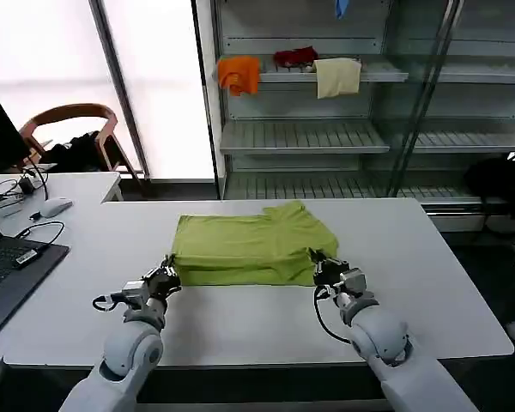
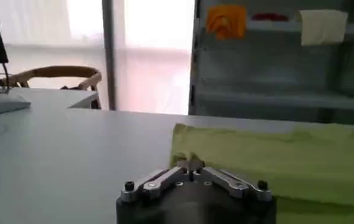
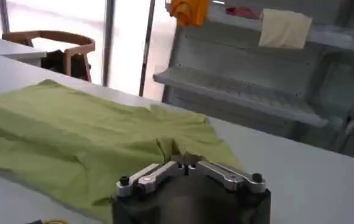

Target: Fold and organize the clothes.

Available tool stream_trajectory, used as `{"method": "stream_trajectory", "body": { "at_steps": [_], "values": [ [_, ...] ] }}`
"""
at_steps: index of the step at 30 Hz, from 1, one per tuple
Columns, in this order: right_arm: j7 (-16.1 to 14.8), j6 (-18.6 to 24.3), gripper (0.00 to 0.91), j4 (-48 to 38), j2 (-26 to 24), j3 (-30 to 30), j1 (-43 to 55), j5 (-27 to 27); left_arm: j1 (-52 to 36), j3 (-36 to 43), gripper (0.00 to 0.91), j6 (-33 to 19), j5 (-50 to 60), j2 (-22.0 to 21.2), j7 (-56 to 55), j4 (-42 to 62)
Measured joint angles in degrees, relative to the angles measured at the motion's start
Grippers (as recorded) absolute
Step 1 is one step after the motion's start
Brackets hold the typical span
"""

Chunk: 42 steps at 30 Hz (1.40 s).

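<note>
The lime-green T-shirt point(image 1: 251, 247) lies folded into a broad rectangle on the white surface point(image 1: 412, 283), roughly at its centre and square to the robot; one sleeve or corner of it rises slightly at its far edge, toward the shelving; the cloth's near part is held up off the surface at the two grippers.

The left gripper point(image 1: 166, 276) sits at the T-shirt's near left corner, raised a little above the surface; in the left wrist view the left gripper point(image 2: 191, 164) has its fingers drawn together at the cloth's edge, with the T-shirt point(image 2: 274, 159) stretching away beyond it; fabric is pinched between them.

The right gripper point(image 1: 319, 264) sits at the T-shirt's near right corner, likewise raised; in the right wrist view the right gripper point(image 3: 182, 161) has its fingers closed together at a small ridge of cloth, the T-shirt point(image 3: 79, 134) spreading out from it across the surface; the cloth is pinched between them.

Both grippers stand at the T-shirt's near edge, one at each end, well apart from each other.

Beyond the T-shirt stands metal shelving point(image 1: 305, 137); on its upper shelf lie an orange cloth point(image 1: 239, 74), a dark red cloth point(image 1: 294, 57) and a cream cloth point(image 1: 337, 76); none of these touches the T-shirt.
</note>
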Motion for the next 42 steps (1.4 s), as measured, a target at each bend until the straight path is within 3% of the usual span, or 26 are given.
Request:
{"method": "stream_trajectory", "body": {
  "at_steps": [1,2,3,7,8,10,30,42],
  "values": [
    [0.05,0.0,0.202,-0.32,0.13,-0.12,0.21,-0.06,-0.12,0.02,0.01,0.03,0.16,-0.03,0.03,0.26],
    [0.05,0.01,0.524,-0.72,0.31,-0.26,0.46,-0.14,-0.31,0.05,0.01,0.06,0.33,-0.03,0.11,0.44],
    [0.05,0.05,0.907,-1.03,0.46,-0.37,0.66,-0.18,-0.47,0.1,0.01,0.11,0.49,-0.01,0.19,0.57],
    [0.17,0.02,0.907,-2.0,1.1,-0.66,1.48,-0.22,-1.24,0.63,0.05,0.27,1.28,0.07,0.29,1.41],
    [0.05,-0.13,0.907,-2.07,1.12,-0.69,1.64,-0.2,-1.42,0.7,0.423,0.34,1.44,0.08,0.29,1.54],
    [-0.04,-0.43,0.907,-2.14,1.06,-0.77,1.8,-0.11,-1.54,0.73,0.907,0.54,1.69,0.16,0.31,1.63],
    [2.29,-2.45,0.907,6.13,-4.02,4.83,-5.1,7.04,4.25,-4.33,0.907,6.33,0.69,4.13,1.31,-7.07],
    [2.64,-2.11,0.907,6.45,-4.96,7.33,-9.83,11.36,7.0,-7.22,0.907,8.21,-3.48,4.47,4.69,-9.21]
  ]
}}
